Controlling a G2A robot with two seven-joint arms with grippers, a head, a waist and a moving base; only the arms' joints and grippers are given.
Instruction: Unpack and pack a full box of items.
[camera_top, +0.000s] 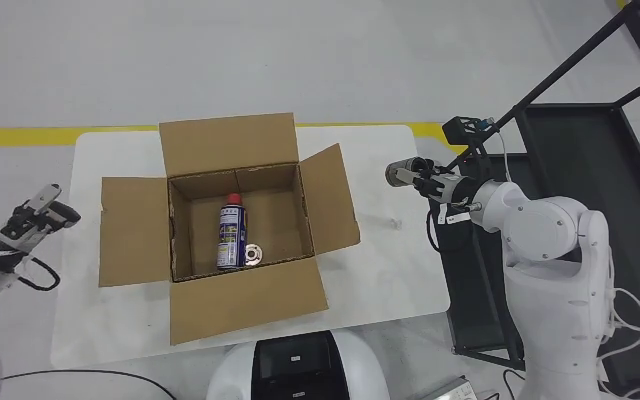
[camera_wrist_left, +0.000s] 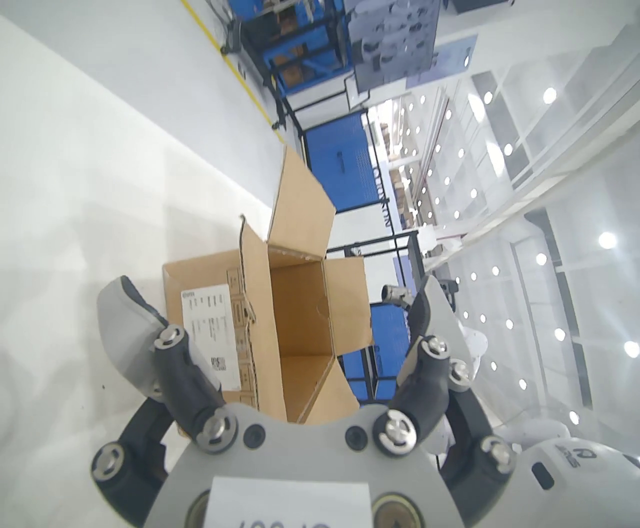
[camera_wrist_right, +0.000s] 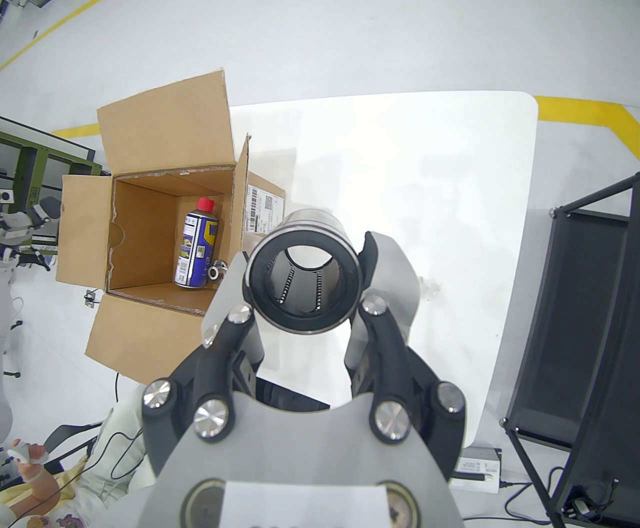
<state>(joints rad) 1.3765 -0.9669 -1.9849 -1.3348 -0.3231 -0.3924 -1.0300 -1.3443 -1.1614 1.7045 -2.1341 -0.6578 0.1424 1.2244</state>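
Offset: R pincer (camera_wrist_right: 304, 260), clamped on steel cylindrical sleeve w/ black end ring (camera_wrist_right: 305, 292), sits well right of open brown cardboard box (camera_top: 230, 145), sleeve axis aimed boxward; L pincer (camera_wrist_left: 274, 290) agape.

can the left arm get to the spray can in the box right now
Probably yes. The left gripper is open and empty beside the table, the box has its flaps folded out, and the spray can lies uncovered on its floor. It would need to come in over the side wall.
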